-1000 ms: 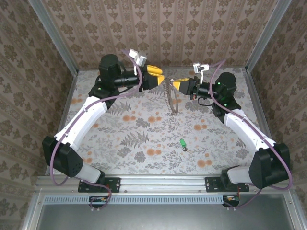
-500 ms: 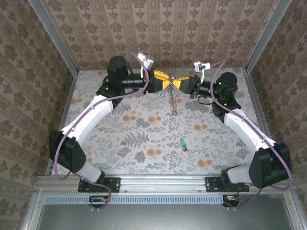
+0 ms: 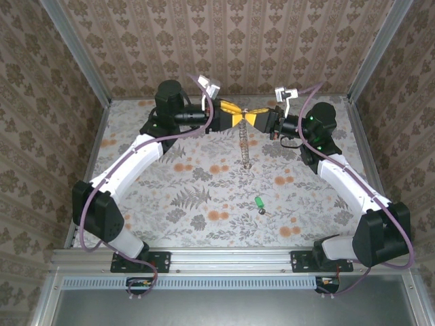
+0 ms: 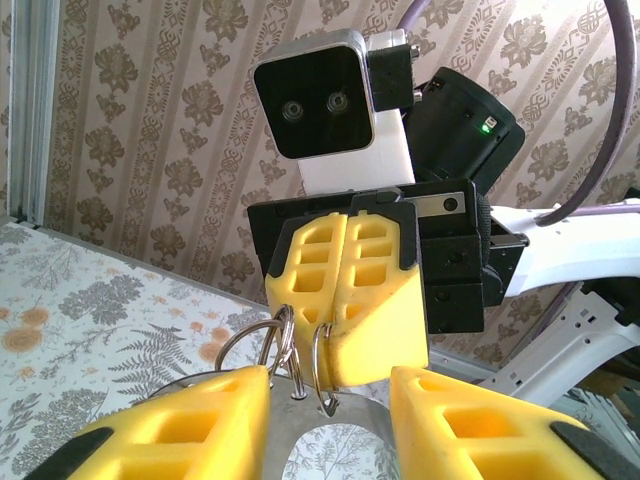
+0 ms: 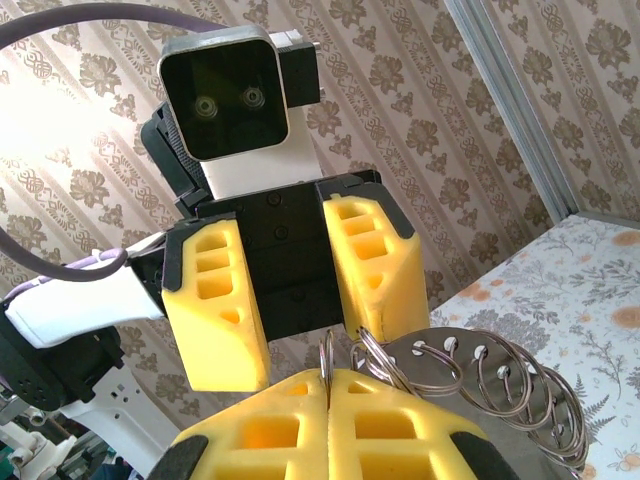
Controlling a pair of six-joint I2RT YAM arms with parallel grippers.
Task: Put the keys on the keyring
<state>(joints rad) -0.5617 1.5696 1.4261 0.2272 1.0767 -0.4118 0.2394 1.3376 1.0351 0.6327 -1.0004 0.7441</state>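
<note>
The keyring (image 3: 242,144) is held off the table (image 3: 170,204), hanging edge-on at the far middle where the two arms meet. From the wrist views it is seen to be a metal band carrying a row of small wire loops. Its top loops are pinched in the right gripper (image 5: 326,420), whose yellow fingers are pressed flat together. The left gripper (image 4: 330,400) is spread, with its fingers set either side of the same loops and, as far as can be told, not touching them. The key (image 3: 259,202) (green head, short blade) lies on the table nearer the arm bases, well apart from the ring.

The step in hand is judged to be a second grip on the ring, so that it is steadied or handed across. This is best done by closing the left fingers on the band just below the right's pinch, not on a loose loop, which would be expected to slip and swing. The right's pinch should be released only once the left's is seen to be firm, and the key can then be fetched by the freed arm.
</note>
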